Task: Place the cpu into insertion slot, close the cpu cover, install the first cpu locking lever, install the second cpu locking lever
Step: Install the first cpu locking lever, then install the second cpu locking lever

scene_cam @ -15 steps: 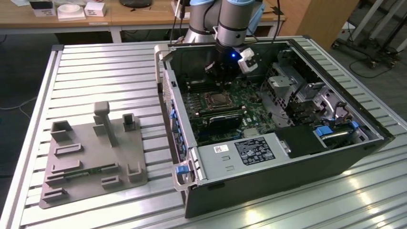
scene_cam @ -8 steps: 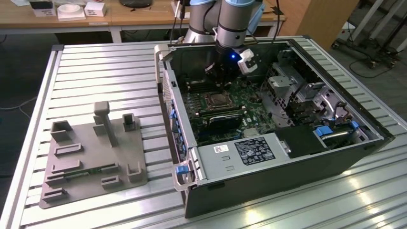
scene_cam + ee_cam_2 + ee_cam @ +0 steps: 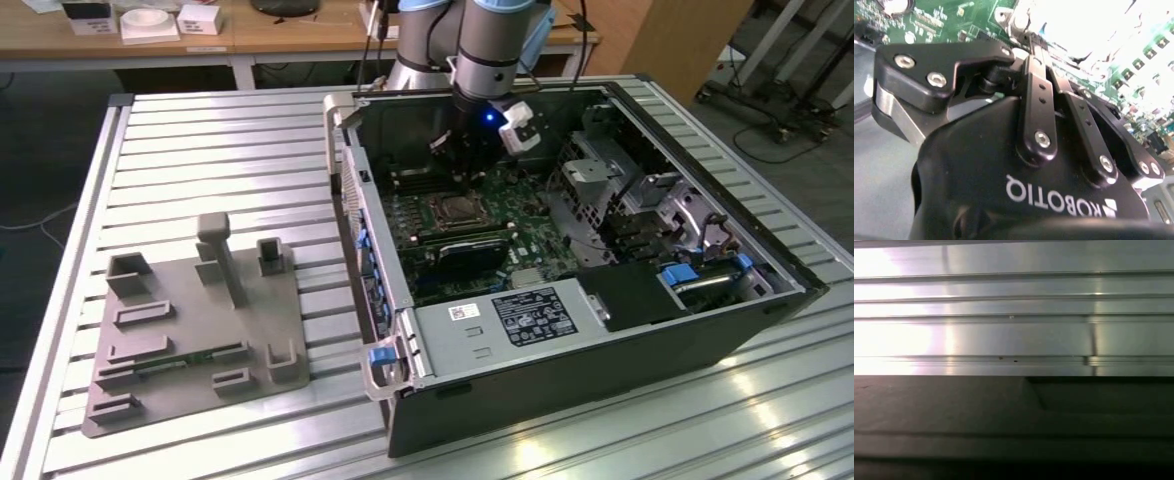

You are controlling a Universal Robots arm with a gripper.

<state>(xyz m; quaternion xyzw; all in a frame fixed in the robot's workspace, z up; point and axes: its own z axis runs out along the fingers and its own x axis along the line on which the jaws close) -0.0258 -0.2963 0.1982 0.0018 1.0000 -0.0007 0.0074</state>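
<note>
In the exterior view the arm reaches down into the open computer case (image 3: 400,420). My gripper (image 3: 458,168) hangs just above the green motherboard (image 3: 534,235), slightly behind the insertion slot (image 3: 454,210). The slot is a square socket with a silvery surround and a dark middle. I cannot tell the cpu, the cpu cover or the locking levers apart there. In the second wrist view the black gripper (image 3: 1026,37) has its links drawn together, so it is shut. Bright glare lies over the board, but nothing is between the tips.
A grey box with a white label (image 3: 514,320) fills the case's near end, and a metal drive cage (image 3: 614,170) stands at the exterior view's right. A grey fixture plate (image 3: 200,330) lies on the slatted aluminium table (image 3: 1014,330). Dark case wall (image 3: 1014,415).
</note>
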